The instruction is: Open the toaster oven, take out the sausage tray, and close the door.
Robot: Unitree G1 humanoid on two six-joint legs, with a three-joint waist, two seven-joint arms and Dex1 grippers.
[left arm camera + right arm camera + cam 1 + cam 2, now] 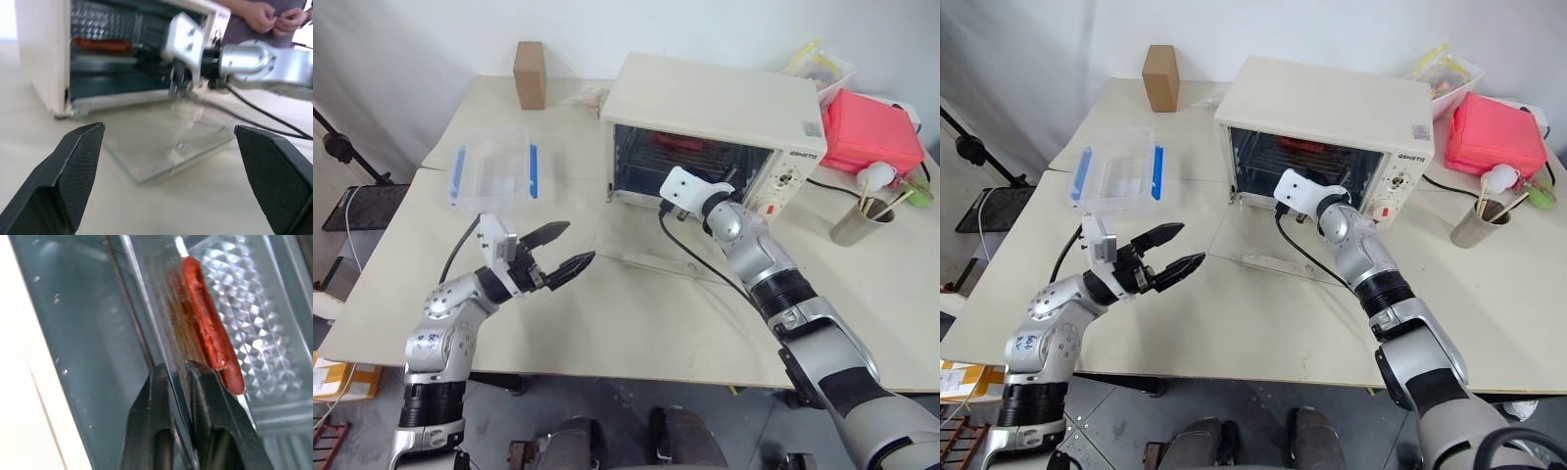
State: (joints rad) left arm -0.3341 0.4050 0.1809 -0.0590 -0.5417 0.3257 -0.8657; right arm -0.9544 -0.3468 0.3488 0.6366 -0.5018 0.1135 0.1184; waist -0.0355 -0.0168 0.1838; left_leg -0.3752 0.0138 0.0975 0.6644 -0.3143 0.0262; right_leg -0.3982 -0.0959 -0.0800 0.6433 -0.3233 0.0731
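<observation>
The right gripper (pixel 178 374) has its jaws pinched on the sausage tray's (pixel 168 340) rim inside the toaster oven (pixel 715 108), so pull straight out, level (left gripper (pixel 563 250) waits wide open, empty).

Two silver arms out ahead: the left hangs free with fingers spread, the right reaches forward and to the left with fingers pinched.

The left black two-fingered gripper (pixel 558 251) sits low on a bent arm, pointing forward and toward the right, its jaws wide apart with nothing between them; its textured black fingers (pixel 78 171) stand far from each other in the left wrist view. The right arm stretches nearly straight, its white wrist housing leading. The right black two-fingered gripper (pixel 178 374) has its jaws drawn close on a thin edge of the silver foil-lined sausage tray (pixel 234 333).
</observation>
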